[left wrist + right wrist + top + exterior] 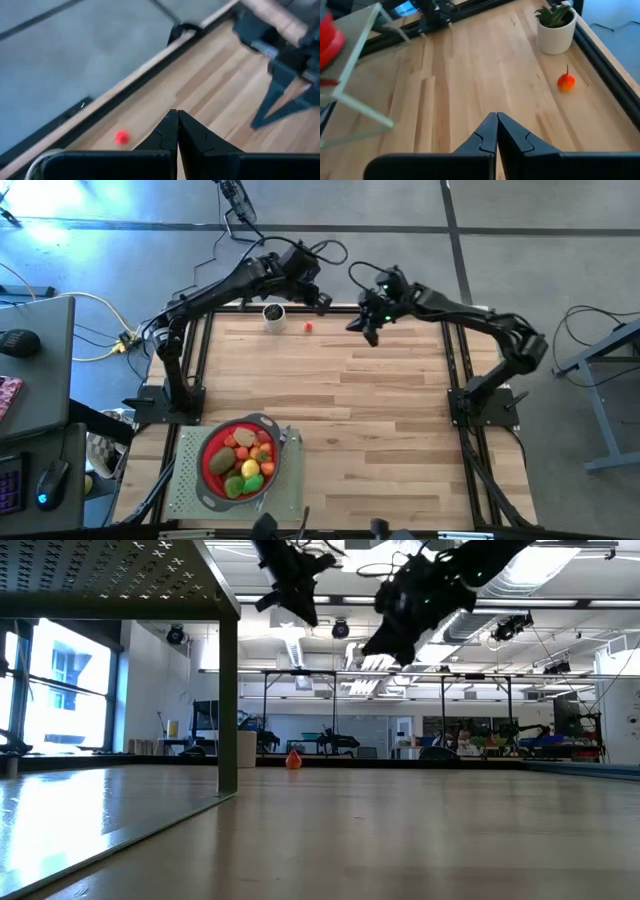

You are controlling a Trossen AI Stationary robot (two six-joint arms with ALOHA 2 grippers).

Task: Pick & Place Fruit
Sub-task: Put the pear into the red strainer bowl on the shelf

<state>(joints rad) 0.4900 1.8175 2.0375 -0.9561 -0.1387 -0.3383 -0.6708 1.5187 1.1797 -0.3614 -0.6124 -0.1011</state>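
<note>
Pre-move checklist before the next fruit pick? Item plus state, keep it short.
1. Loose fruit located: ok, one small red-orange piece alone on the table at the far edge, beside the potted plant.
2. Fruit free of both grippers: ok, neither touches it.
3. Left gripper ready to grasp: not ok, fingers shut and empty, above the far edge near the plant.
4. Right gripper ready to grasp: not ok, fingers shut and empty, raised over the far middle of the table.
5. Red strainer in place: ok, on the grey tray at the near left, holding a pile of fruit.
6. Room left in strainer: cannot tell.
</note>
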